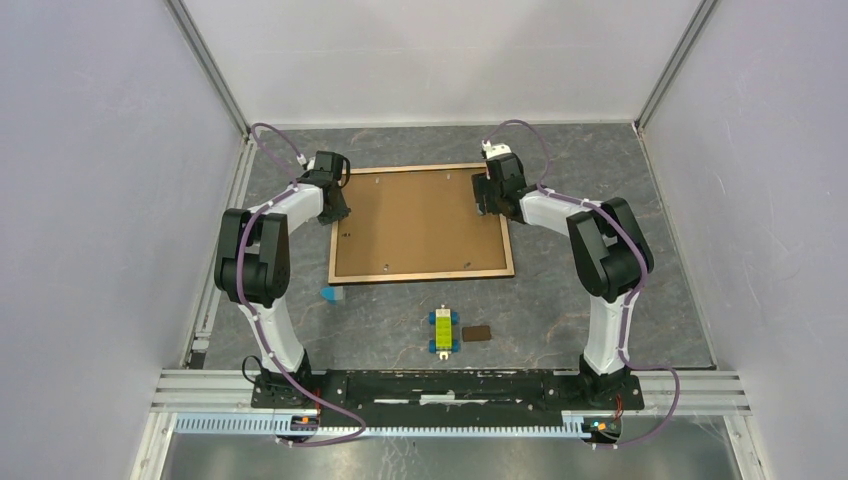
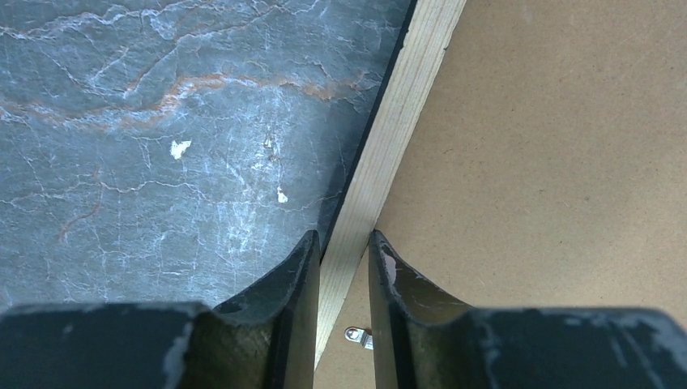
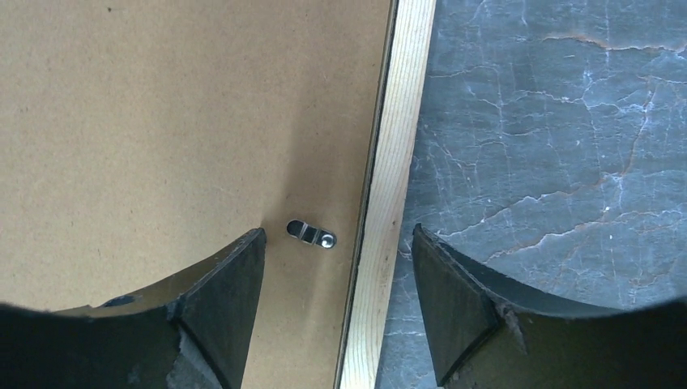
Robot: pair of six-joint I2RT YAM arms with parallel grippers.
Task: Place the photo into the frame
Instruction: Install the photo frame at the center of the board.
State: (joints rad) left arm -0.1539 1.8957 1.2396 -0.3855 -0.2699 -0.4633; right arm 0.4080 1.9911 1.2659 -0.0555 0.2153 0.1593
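Note:
The frame (image 1: 420, 274) lies back-up on the grey table, its light wood rails around a plain brown backing board (image 1: 420, 220). The photo is out of view. My left gripper (image 1: 338, 208) is at the frame's left rail (image 2: 405, 105); in the left wrist view its fingers (image 2: 344, 243) sit on either side of the rail and are shut on it. My right gripper (image 1: 485, 195) hovers at the right rail (image 3: 401, 121). It is open (image 3: 339, 235), with one finger over the board and the other over the table. A metal turn clip (image 3: 311, 233) lies flat on the board.
A yellow-green and blue block (image 1: 443, 330) and a small brown piece (image 1: 477, 333) lie on the table in front of the frame. A small blue object (image 1: 329, 294) sits by the frame's near left corner. White walls enclose the table on three sides.

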